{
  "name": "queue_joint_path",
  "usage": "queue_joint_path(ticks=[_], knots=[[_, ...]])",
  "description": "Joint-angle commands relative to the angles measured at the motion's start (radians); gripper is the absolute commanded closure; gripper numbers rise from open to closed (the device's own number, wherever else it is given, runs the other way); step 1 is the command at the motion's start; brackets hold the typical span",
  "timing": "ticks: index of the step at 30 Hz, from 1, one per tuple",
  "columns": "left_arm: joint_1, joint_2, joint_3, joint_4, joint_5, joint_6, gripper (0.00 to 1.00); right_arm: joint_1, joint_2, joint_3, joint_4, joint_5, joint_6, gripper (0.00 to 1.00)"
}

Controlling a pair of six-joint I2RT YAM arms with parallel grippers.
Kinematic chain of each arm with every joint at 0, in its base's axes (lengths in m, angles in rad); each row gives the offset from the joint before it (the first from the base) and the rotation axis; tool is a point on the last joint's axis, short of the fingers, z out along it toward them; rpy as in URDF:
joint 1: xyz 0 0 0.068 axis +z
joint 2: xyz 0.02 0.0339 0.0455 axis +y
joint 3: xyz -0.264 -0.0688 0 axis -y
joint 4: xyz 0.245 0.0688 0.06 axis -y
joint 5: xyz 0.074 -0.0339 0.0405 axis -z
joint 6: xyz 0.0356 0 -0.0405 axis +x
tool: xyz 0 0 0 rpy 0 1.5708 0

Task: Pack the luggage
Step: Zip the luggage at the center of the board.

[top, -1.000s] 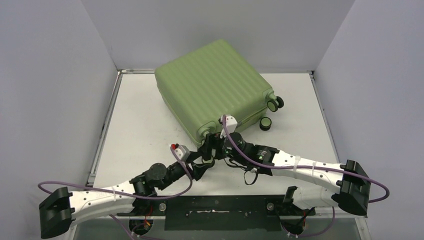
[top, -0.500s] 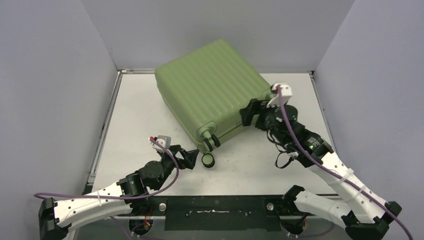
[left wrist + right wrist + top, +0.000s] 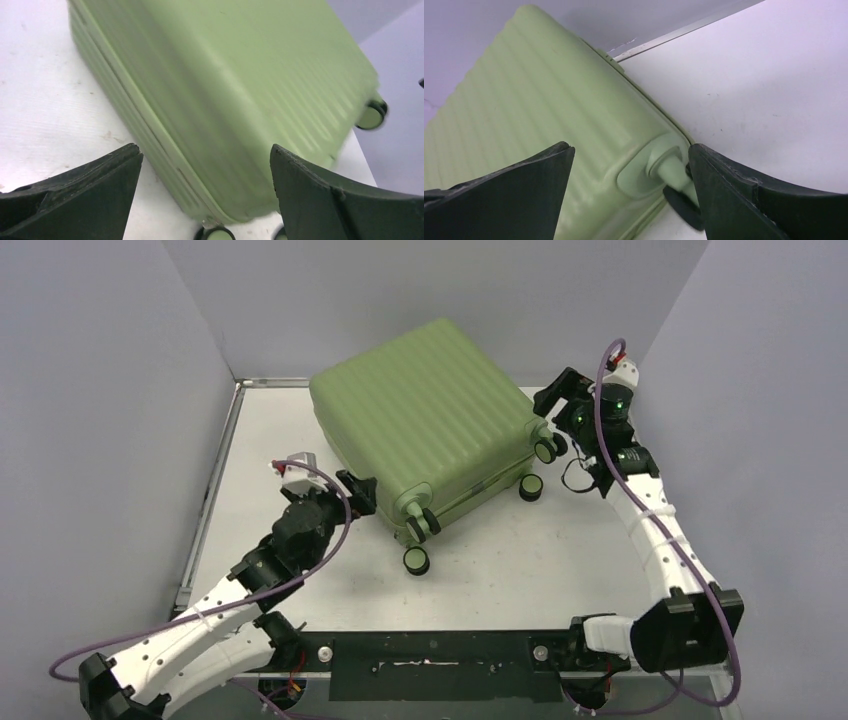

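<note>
Left pincer [image 3: 358,490]: spread, empty, at near-left corner of luggage [image 3: 425,410]. Right pincer [image 3: 555,393]: spread, empty, at far-right corner. Luggage: closed, flat on tabletop [image 3: 500,560]; flanked, presumably for repositioning or opening.

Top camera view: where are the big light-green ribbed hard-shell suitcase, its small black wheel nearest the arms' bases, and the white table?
Light-green ribbed hard-shell suitcase [image 3: 425,410]: top view, middle of its ribbed shell.
Small black wheel [image 3: 416,560]: top view, its round face.
White table [image 3: 500,560]: top view, bare patch near the arms.
</note>
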State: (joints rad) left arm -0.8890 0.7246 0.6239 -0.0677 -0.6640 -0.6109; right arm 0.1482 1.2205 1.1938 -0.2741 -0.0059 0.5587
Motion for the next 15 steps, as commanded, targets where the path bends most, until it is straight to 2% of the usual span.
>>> queue_joint_path(ticks=[1,4,6,10,15], knots=[[0.271,0.077,0.036,0.036,0.328,-0.117,0.03,-0.077,0.121,0.015,0.218,-0.179,0.092,0.13],[0.482,0.147,0.024,0.114,0.562,-0.228,0.03,-0.124,0.19,-0.024,0.334,-0.29,0.125,0.12],[0.542,0.172,0.0,0.163,0.628,-0.275,0.03,-0.139,0.23,-0.039,0.359,-0.328,0.12,0.12],[0.588,0.22,-0.018,0.231,0.663,-0.286,0.03,-0.146,0.248,-0.123,0.421,-0.424,0.136,0.12],[0.633,0.349,-0.009,0.328,0.795,-0.268,0.02,-0.146,0.206,-0.265,0.507,-0.524,0.18,0.14]])
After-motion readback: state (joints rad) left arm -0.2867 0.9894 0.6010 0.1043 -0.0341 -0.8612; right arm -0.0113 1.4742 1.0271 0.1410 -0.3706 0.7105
